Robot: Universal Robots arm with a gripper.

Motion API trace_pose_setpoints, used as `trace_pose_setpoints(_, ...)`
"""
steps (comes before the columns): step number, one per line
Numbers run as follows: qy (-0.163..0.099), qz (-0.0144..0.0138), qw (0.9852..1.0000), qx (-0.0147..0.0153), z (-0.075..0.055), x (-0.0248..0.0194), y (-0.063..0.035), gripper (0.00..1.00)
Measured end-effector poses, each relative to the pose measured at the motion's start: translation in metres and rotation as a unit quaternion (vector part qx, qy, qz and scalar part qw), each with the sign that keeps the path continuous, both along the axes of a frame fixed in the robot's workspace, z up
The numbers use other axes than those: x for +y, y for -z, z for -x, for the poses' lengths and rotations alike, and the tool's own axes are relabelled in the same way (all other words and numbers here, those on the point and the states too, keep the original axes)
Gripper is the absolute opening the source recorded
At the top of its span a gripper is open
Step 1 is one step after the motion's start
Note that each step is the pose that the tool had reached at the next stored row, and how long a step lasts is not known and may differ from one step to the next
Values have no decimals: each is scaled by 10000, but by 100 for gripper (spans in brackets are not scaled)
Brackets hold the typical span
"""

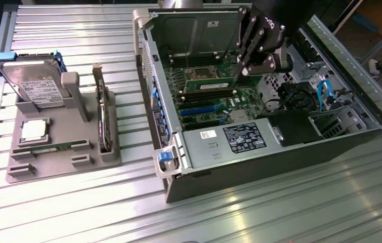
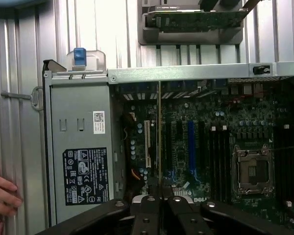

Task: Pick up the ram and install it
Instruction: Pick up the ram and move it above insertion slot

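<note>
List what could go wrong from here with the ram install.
1. The end effector grips the ram edge-on over the expansion slots, not the memory slots beside the CPU socket; pressing down here could hit the wrong connector.
2. A person's hand sits beside the case and could be struck if the arm swings.
</note>
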State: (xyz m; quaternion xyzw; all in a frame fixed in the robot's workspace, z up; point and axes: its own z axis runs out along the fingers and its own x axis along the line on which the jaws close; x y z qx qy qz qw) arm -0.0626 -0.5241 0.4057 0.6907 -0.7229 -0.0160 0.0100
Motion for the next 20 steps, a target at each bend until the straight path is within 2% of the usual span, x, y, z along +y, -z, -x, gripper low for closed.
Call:
trace_pose_setpoints(13, 0, 0, 10000, 1, -302, 0, 0, 12)
trace_pose_setpoints(20, 0, 0, 10000, 1, -326, 0, 0, 12)
